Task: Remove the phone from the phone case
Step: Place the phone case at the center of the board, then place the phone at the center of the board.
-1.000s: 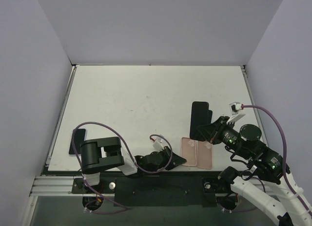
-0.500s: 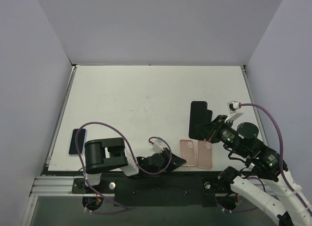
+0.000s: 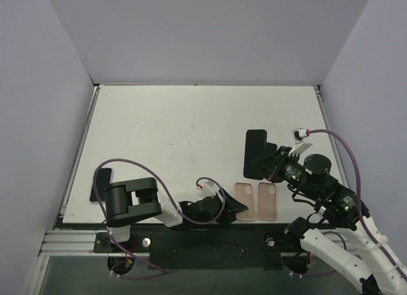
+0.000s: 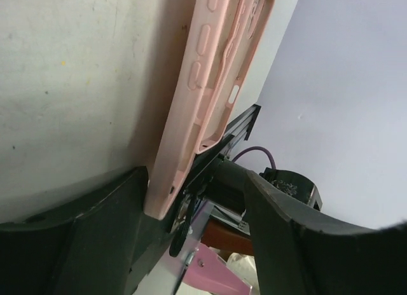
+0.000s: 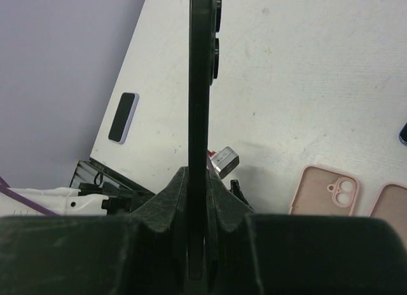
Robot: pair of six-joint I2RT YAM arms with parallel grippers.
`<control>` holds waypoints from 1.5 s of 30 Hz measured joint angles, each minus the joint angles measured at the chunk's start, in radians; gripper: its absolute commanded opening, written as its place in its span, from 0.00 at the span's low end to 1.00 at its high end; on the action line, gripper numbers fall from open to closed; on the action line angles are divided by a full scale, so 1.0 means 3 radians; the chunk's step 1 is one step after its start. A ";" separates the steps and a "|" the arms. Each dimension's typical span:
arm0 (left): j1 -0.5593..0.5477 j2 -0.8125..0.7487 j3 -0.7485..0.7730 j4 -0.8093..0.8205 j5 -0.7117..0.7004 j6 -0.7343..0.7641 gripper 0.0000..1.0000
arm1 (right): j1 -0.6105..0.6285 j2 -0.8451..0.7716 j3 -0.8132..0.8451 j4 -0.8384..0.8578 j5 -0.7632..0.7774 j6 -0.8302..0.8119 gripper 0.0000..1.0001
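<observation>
My right gripper (image 3: 269, 166) (image 5: 198, 180) is shut on the black phone (image 3: 255, 152) (image 5: 198, 79), which I hold clear of the table; the right wrist view shows it edge-on. An empty pink phone case (image 3: 245, 200) (image 4: 203, 85) (image 5: 325, 189) lies open side up near the table's front edge. My left gripper (image 3: 235, 210) (image 4: 194, 190) sits low at that case's near end with its jaws open. The case's corner rests beside one finger (image 4: 108, 212) and the other finger (image 4: 280, 212) stands well off it.
A second pink case (image 3: 268, 200) (image 5: 391, 199) lies just right of the first. Another dark phone with a pale rim (image 3: 100, 184) (image 5: 123, 117) lies at the table's left edge. The table's front rail (image 3: 191, 234) runs just behind my left gripper.
My left gripper has opened and let go of the pink case. My right gripper has barely moved the black phone.
</observation>
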State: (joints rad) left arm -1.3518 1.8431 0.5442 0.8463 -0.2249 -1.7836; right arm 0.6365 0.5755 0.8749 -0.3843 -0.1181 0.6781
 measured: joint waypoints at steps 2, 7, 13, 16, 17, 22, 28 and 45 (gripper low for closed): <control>0.0003 -0.0057 0.0022 -0.0106 0.0072 -0.0046 0.75 | -0.0029 0.0028 -0.0001 0.0034 -0.0020 0.0003 0.00; 0.0005 -0.0378 0.0056 -0.0749 0.0182 -0.0103 0.79 | -0.0149 0.0123 -0.0001 0.0125 -0.0114 0.0023 0.00; 0.0055 -0.0909 0.0066 -0.1680 0.0198 -0.0117 0.79 | -0.0397 0.0312 -0.0025 0.0225 -0.0258 0.0084 0.00; 0.0117 -0.1186 0.0099 -0.2181 0.0125 0.0062 0.79 | -0.0632 0.0492 -0.0056 0.0286 -0.0365 0.0116 0.00; 0.0137 -0.1266 0.0120 -0.2309 0.0079 0.0122 0.79 | -0.0699 0.0556 -0.0070 0.0310 -0.0393 0.0118 0.00; 0.0282 -0.1843 0.0336 -0.3076 -0.0327 0.0783 0.80 | -0.1083 0.1161 -0.0271 0.0652 -0.0594 0.0095 0.00; 0.0839 -0.2609 0.0425 -0.3487 -0.0469 0.1619 0.79 | -0.1216 0.1947 -0.0470 0.1170 -0.0692 0.0006 0.00; 0.1977 -0.3708 0.0542 -0.4028 0.0182 0.3005 0.83 | -0.1335 0.3265 -0.0521 0.2352 -0.1064 0.0270 0.07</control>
State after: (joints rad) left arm -0.7586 0.7307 0.7067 -0.3622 -0.1703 -0.8822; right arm 0.2359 1.5551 0.7185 0.3214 -0.4374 0.7589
